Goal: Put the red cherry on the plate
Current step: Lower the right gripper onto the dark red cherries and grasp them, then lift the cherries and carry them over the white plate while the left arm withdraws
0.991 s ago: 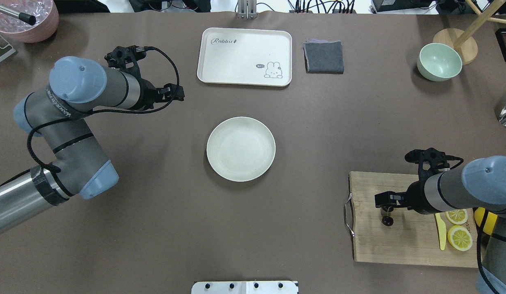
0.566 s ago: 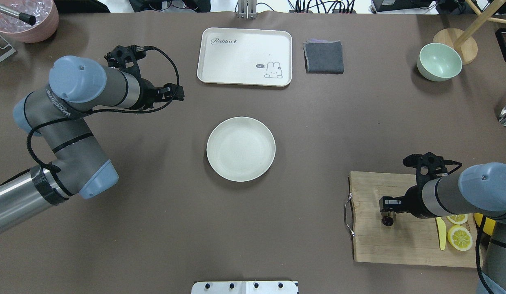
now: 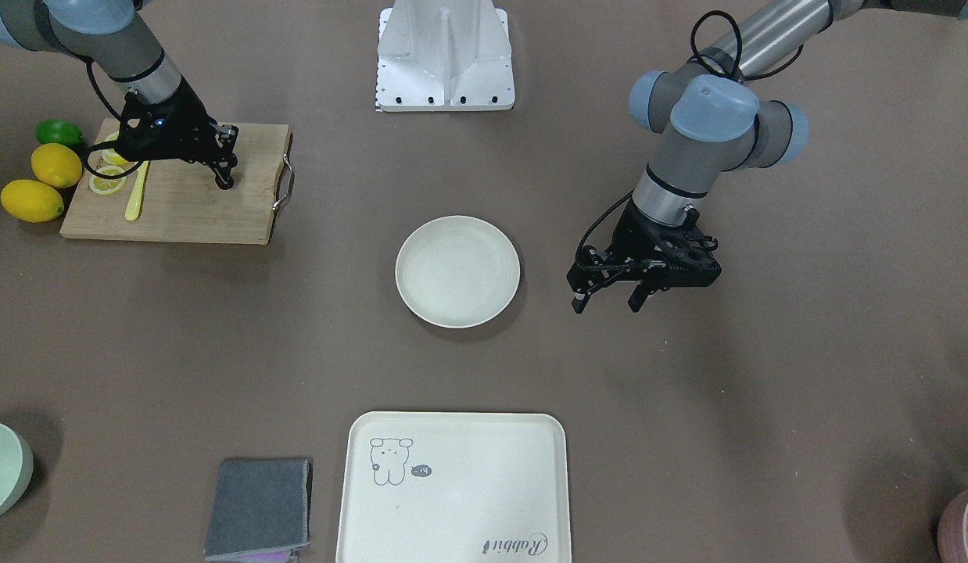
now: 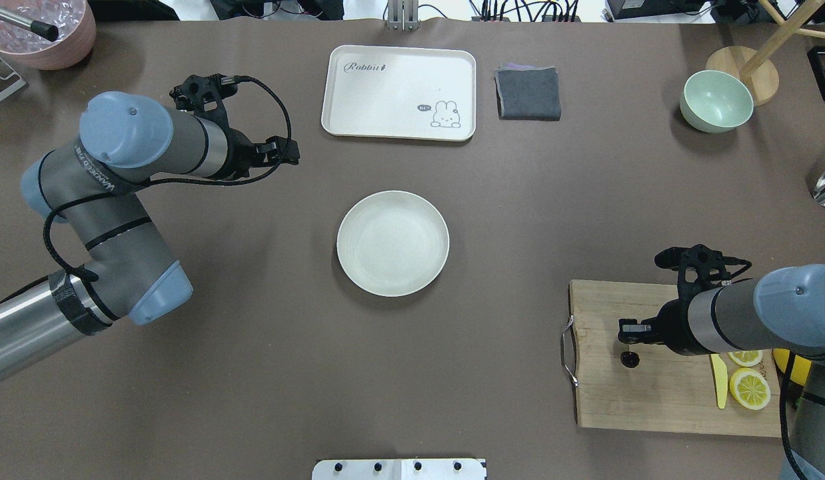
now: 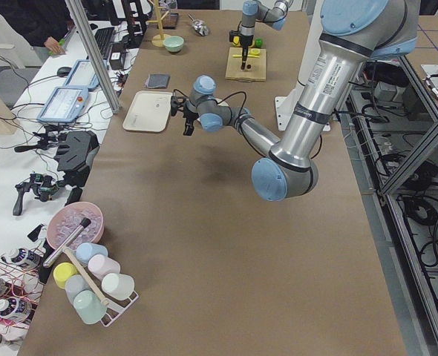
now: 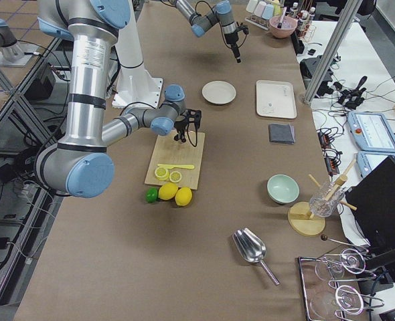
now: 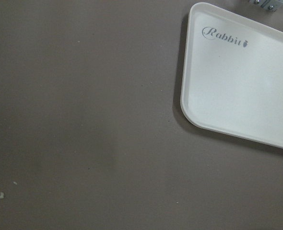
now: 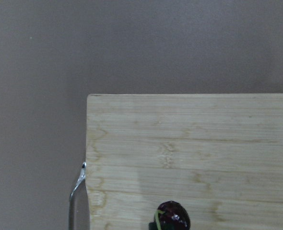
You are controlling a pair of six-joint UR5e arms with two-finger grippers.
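Black-fingered left tool (image 3: 605, 303) hangs with its fingers apart over the brown bench (image 4: 252, 373). Mid-bench sits the round cream-white plate (image 4: 392, 243), empty. Further right, the right tool (image 4: 628, 341) points down just over the tiny dark red cherry (image 4: 630, 359) on the bamboo cutting board (image 4: 652, 393). It has just closed. Best to pinch the thin stems, not the fruit, then lift straight up.

There were two whole lemons (image 3: 56, 164) (image 3: 32, 200), one lime (image 3: 59, 131), two lemon slices (image 4: 750, 389) (image 4: 745, 358), one yellow knife (image 4: 719, 383), one cutting board (image 4: 652, 400), one plate (image 4: 392, 243), one rabbit tray (image 4: 399, 87), one grey cloth (image 4: 528, 93), one mint-green bowl (image 4: 716, 100) and one red cherry (image 4: 630, 359).
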